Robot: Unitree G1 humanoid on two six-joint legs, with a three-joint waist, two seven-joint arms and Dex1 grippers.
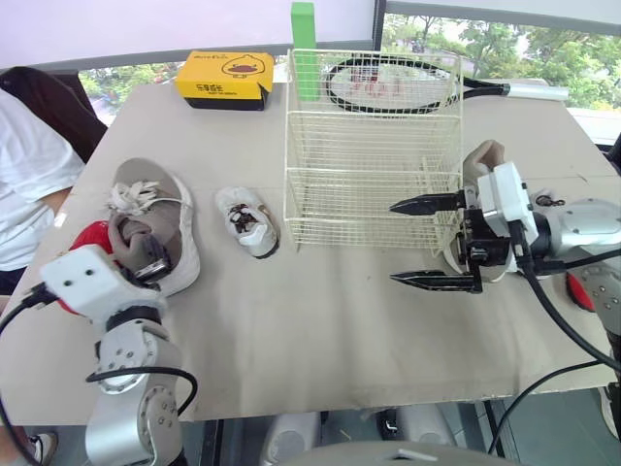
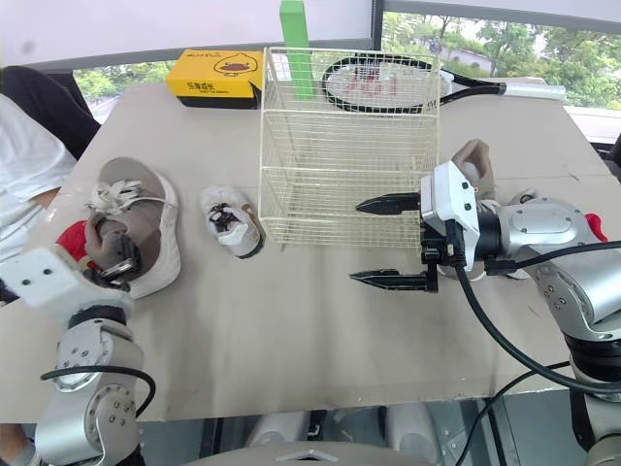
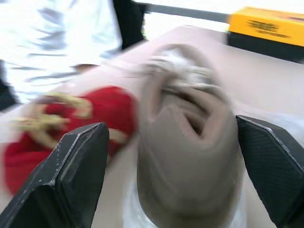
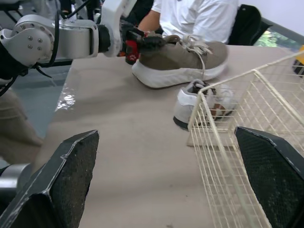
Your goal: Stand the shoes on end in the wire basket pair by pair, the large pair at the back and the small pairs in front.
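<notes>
A large taupe shoe with a white sole lies at the table's left. My left gripper is at its heel, open, one finger on each side of the heel. A small red shoe lies just left of it. A small white shoe lies between the large shoe and the empty wire basket. My right gripper hovers open at the basket's front right corner, holding nothing. Behind that arm, a second taupe shoe stands right of the basket, and something red lies by the right edge.
A yellow box, a green block and a racket sit along the back behind the basket. A person in a white shirt sits at the table's left edge. Bare tabletop stretches in front of the basket.
</notes>
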